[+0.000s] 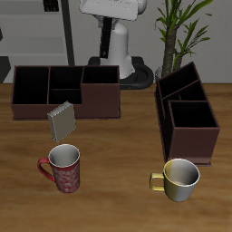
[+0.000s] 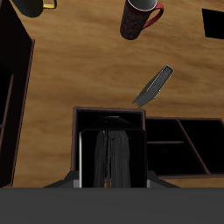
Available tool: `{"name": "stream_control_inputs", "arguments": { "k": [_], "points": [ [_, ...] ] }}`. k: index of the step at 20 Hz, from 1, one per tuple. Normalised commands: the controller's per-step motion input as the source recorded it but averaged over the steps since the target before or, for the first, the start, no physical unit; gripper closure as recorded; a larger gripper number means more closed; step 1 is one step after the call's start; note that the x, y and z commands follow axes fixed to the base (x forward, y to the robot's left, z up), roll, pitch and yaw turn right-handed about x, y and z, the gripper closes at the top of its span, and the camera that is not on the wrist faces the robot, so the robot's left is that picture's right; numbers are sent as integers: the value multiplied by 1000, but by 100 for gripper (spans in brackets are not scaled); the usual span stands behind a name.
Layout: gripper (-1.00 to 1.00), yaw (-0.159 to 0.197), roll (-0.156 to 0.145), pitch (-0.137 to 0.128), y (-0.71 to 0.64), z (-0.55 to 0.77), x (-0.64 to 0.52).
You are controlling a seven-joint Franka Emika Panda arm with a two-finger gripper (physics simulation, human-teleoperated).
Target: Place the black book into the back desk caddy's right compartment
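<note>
In the wrist view my gripper [image 2: 109, 144] is shut on the black book [image 2: 109, 166], a dark slab held upright between the fingers. It hangs over the large square right compartment [image 2: 96, 121] of the back desk caddy [image 2: 188, 140]. In the exterior view that long maroon caddy [image 1: 63, 107] stands at the back, with its right compartment [image 1: 100, 80] nearest the robot base. Both the gripper and the book show at the top of the exterior view.
A grey-white spiral notepad [image 1: 62, 120] stands just clear of the back caddy's front wall. A red mug [image 1: 63, 169] and a yellow mug [image 1: 180, 178] stand nearer the table's front edge. A second maroon caddy [image 1: 188, 113], seen end-on, stands beside a potted plant [image 1: 181, 32].
</note>
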Motion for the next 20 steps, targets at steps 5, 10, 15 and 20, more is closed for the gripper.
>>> {"name": "stream_control_inputs", "arguments": {
  "k": [5, 10, 15, 20],
  "points": [
    [100, -23, -37, 8, -135, -49, 57],
    [100, -15, 17, 30, 32, -163, 71],
    [100, -7, 27, 28, 92, -212, 114],
    [100, -26, 22, 39, 87, -227, 97]
  ]
}}
